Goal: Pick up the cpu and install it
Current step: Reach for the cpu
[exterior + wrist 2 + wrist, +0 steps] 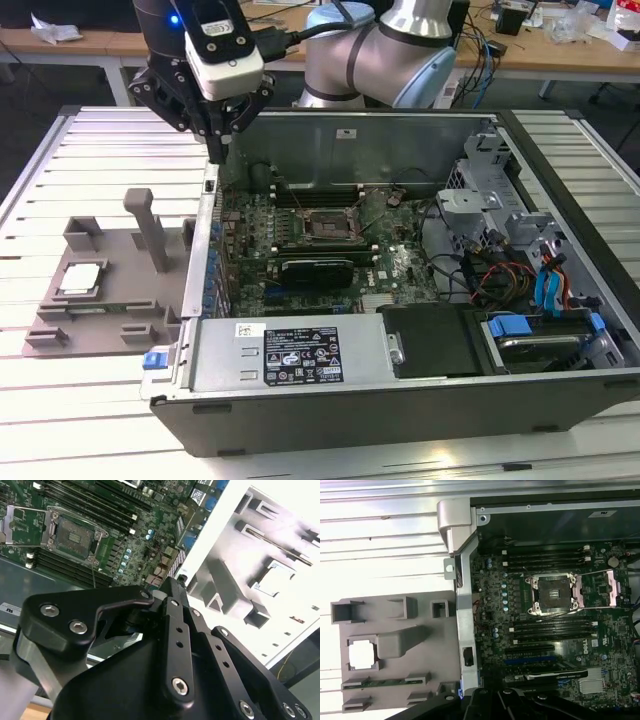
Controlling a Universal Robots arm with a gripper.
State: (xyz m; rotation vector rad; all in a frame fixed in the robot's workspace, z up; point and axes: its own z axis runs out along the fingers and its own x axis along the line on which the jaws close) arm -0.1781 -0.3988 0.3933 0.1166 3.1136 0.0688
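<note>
The end effector, upper left of the exterior view, is closed and empty over the computer case; the cpu lies in the grey tray, centre left

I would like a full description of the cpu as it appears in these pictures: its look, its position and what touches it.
The cpu is a small flat square chip with a pale silver-grey metal top that looks bright. It lies flat in a square recess of the grey holder plate, outside the open computer case, at the exterior view's left. Only this plate touches it; the hand is apart from it, above the case's wall.
</note>
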